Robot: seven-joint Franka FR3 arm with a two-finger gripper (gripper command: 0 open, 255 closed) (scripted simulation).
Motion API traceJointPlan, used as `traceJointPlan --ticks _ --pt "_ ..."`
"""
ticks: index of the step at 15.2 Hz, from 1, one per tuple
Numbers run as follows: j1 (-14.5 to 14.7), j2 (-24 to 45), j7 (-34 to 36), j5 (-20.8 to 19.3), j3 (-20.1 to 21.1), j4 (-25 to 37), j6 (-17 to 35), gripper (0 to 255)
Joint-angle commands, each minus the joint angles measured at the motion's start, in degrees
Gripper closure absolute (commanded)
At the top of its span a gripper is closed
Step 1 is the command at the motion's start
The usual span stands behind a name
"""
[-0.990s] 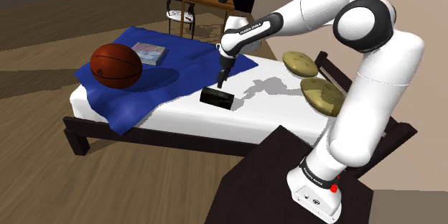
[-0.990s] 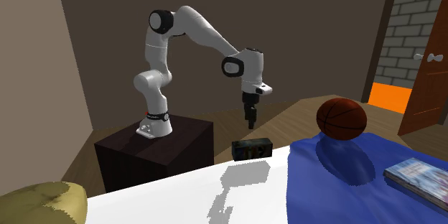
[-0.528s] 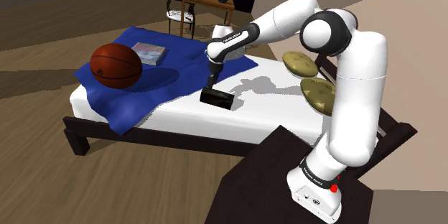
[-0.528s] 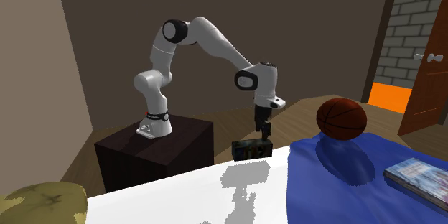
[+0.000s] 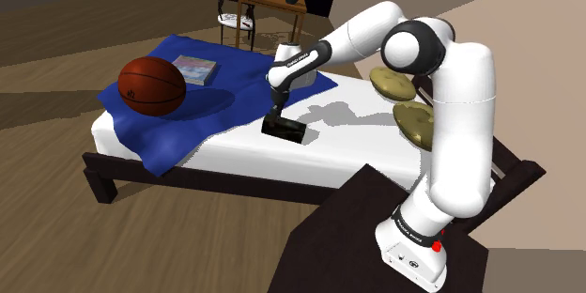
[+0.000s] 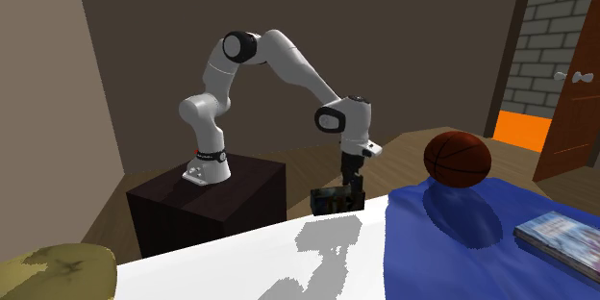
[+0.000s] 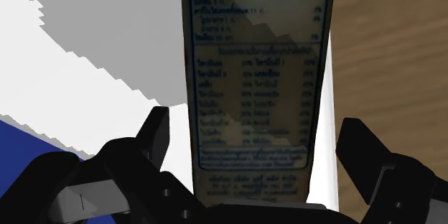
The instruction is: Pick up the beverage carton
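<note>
Bedroom; the white-sheeted bed [image 5: 347, 146] serves as work surface. On it the beverage carton [image 7: 255, 57] lies flat near the mattress edge, beside the blue blanket [image 5: 249, 75]. The gripper [image 7: 255, 131] sits low astride it, fingers spread wide, not touching, nothing held. Step: pre-grasp. Next, by my judgement: close squarely, then lift.

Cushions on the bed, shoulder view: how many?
2. One olive cushion lies at the right end of the bed in the shoulder view. The other cushion lies just below it in that view, partly behind the arm. The arm may hide more.
</note>
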Motion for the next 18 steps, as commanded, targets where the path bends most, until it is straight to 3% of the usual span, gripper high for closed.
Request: traceJointPlan --ticks 1,10,18 --pt "-0.1 0.2 -0.1 0.0 0.0 -0.1 0.3 255" --pt "-0.1 0.1 -0.1 0.0 0.0 0.0 0.2 255" --pt "0.3 -4.0 0.5 -0.7 -0.5 0.5 -4.4 255"
